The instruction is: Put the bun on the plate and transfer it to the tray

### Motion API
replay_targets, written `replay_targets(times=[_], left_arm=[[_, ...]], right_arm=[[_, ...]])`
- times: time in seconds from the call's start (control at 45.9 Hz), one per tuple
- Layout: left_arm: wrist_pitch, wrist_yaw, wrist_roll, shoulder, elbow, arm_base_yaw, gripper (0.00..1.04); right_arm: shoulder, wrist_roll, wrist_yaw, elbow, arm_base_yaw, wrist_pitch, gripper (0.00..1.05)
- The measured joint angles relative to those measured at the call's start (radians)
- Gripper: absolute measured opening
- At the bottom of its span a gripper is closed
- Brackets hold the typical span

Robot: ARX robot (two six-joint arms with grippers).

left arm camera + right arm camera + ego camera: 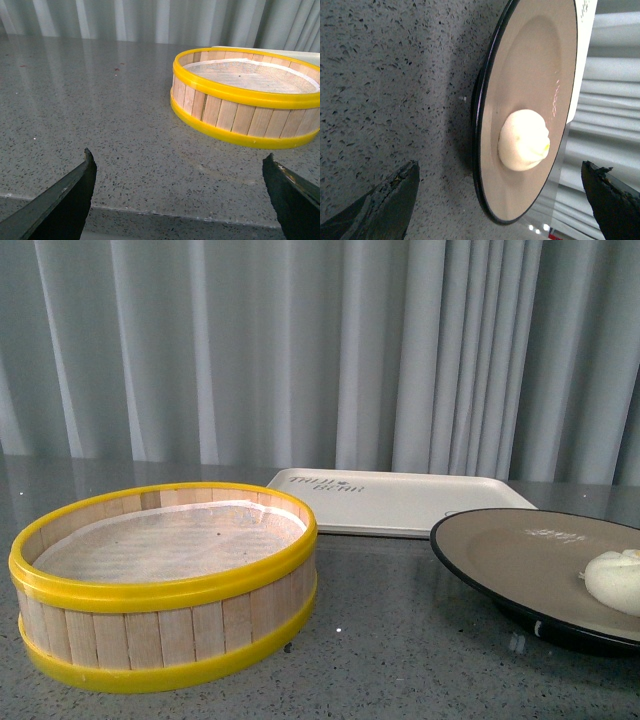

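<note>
The left gripper (179,161) is spread wide, holding nothing. Its two dark fingers hang over bare speckled grey table (385,645), touching nothing that can be seen. Ahead of it, a little to the right, stands the steamer basket (165,625), a round, low basket walled with upright pale wooden slats and bound by glossy yellow hoops at top and bottom. A white woven liner (170,540) lies inside.

Farther back, right of the basket, the tray (400,508) lies flat. It is off-white and rectangular with rounded corners, a raised rim and small dark writing. The plate (500,552) sits on the table at the near right, wide and shallow, matte tan inside with a shiny black rim. Whether its far edge touches the tray cannot be told.

The bun (618,580), cream-white, smooth and pleated on top, rests on the plate's right part. The right gripper (500,167) is also wide apart and empty. The bun lies ahead, between its fingers' lines, clear of both.

Grey pleated curtains (300,340) hang behind.
</note>
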Motion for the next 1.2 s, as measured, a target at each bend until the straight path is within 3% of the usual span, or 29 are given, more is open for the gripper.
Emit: replay_targets(times=[0.414, 0.545, 0.675, 0.893, 0.958, 1.198], left_arm=[[0.000, 0.000, 0.000, 0.000, 0.000, 0.000, 0.98], [0.000, 0.000, 0.000, 0.000, 0.000, 0.000, 0.98], [0.000, 0.000, 0.000, 0.000, 0.000, 0.000, 0.98], [0.000, 0.000, 0.000, 0.000, 0.000, 0.000, 0.98], [0.000, 0.000, 0.000, 0.000, 0.000, 0.000, 0.98], [0.000, 0.000, 0.000, 0.000, 0.000, 0.000, 0.98]], right_arm=[[0.111, -0.019, -0.028, 0.010, -0.026, 0.126, 0.94], [0.142, -0.020, -0.029, 0.011, -0.026, 0.153, 0.69], [0.156, -0.020, -0.028, 0.011, -0.019, 0.169, 0.52], [0.150, -0.030, -0.024, -0.040, -0.001, 0.187, 0.08], [0.132, -0.037, -0.024, -0.043, -0.001, 0.195, 0.03], [0.093, -0.082, -0.018, -0.084, -0.002, 0.251, 0.03]])
